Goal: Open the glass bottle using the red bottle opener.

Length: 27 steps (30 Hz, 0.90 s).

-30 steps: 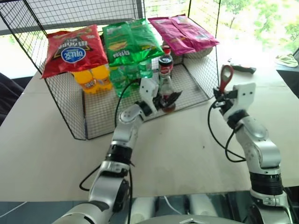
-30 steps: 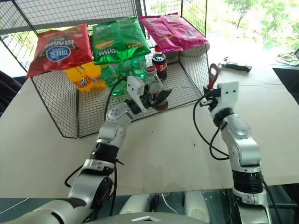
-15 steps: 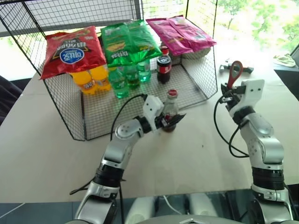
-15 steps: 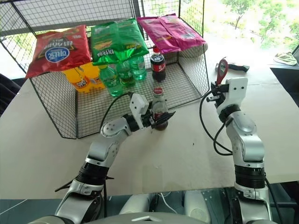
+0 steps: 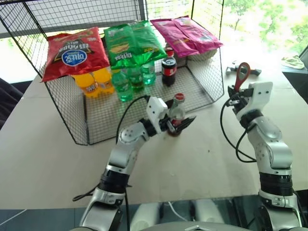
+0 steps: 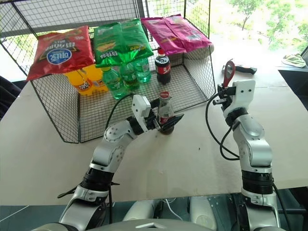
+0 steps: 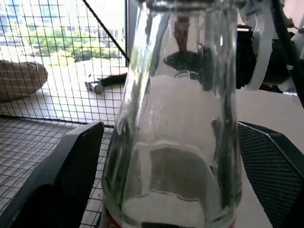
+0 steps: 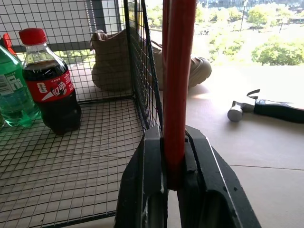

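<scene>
Glass, so the glass bottle (image 5: pixel 176 114) mid-frame looks slick and breakable; left hand (image 5: pixel 179 123) brackets its body, fingers spread. Right hand (image 5: pixel 237 96) clamps the red bottle opener (image 5: pixel 241 74).

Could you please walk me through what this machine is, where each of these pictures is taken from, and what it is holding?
It is a two-armed humanoid robot. Two pictures come from cameras in its head, looking down over a table; the other two come from a camera on each wrist. The left gripper has its jaws open either side of the glass bottle, which stands at the edge of a wire basket holding chip bags and drinks. The right gripper is shut on the red bottle opener, held upright. A hammer lies further back.
</scene>
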Each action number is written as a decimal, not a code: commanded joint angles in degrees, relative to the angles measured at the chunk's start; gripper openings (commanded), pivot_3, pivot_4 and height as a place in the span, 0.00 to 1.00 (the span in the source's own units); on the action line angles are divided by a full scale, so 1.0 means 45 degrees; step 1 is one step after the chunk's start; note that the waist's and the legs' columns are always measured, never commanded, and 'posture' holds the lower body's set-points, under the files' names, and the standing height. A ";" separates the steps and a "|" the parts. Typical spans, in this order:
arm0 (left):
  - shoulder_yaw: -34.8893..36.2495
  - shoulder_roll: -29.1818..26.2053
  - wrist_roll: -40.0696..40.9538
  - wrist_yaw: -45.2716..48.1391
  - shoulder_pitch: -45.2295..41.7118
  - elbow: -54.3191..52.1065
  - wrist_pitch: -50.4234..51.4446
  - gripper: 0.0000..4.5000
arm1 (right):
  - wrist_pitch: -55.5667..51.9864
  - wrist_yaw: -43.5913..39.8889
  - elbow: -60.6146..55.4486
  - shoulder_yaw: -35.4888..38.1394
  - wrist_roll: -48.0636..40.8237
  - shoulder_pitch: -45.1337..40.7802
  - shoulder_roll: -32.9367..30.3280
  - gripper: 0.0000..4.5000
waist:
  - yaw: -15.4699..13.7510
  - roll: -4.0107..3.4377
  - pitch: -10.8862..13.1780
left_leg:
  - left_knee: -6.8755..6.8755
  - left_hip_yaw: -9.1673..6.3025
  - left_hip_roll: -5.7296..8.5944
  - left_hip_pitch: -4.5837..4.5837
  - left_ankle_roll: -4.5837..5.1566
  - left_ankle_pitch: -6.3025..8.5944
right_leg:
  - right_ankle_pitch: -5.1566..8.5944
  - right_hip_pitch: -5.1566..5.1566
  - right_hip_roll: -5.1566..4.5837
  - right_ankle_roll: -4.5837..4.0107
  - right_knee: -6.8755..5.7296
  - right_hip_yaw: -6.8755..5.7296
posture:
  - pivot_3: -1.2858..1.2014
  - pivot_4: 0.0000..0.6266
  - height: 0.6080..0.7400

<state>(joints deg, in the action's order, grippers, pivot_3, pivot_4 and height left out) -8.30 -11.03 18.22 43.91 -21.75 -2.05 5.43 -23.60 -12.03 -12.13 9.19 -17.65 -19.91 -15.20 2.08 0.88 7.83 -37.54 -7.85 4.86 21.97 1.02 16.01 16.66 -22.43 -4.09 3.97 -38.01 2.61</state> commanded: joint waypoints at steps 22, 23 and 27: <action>0.0285 -0.0009 0.0698 0.0189 0.0382 -0.1078 -0.0448 0.88 | 0.0188 -0.0266 -0.0255 -0.0164 0.0107 -0.0306 -0.0065 0.00 | 0.0013 0.0000 -0.0001 | -0.0001 0.0008 0.0000 -0.0004 0.0001 0.0000 | 0.0000 0.0000 0.0008 0.0000 -0.0004 0.0006 | 0.52 0.24 1.00; 0.0285 0.0005 0.0756 0.0234 0.0387 -0.1074 -0.0427 0.83 | 0.0172 -0.0281 -0.0286 -0.0186 0.0110 -0.0286 -0.0068 0.00 | 0.0013 0.0000 -0.0001 | -0.0001 0.0008 0.0000 -0.0004 0.0001 0.0000 | 0.0000 0.0000 0.0008 0.0000 -0.0004 0.0007 | 0.52 0.24 1.00; 0.0241 -0.0046 0.0543 0.0180 0.0439 -0.0939 -0.0460 0.41 | 0.0159 -0.0469 -0.0451 -0.0409 0.0201 -0.0260 -0.0195 0.00 | 0.0008 -0.0002 -0.0011 | -0.0001 0.0008 0.0000 -0.0004 0.0001 0.0000 | 0.0000 0.0000 0.0008 0.0000 -0.0004 0.0006 | 0.52 0.24 1.00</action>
<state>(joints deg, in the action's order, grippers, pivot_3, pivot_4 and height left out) -6.73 -11.19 20.47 44.60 -20.23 -6.08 3.54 -23.60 -13.41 -10.86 7.53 -16.89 -20.53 -15.38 2.12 0.87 7.79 -37.54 -7.82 4.85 21.94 1.02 16.01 16.66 -22.42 -4.06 3.97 -38.02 2.64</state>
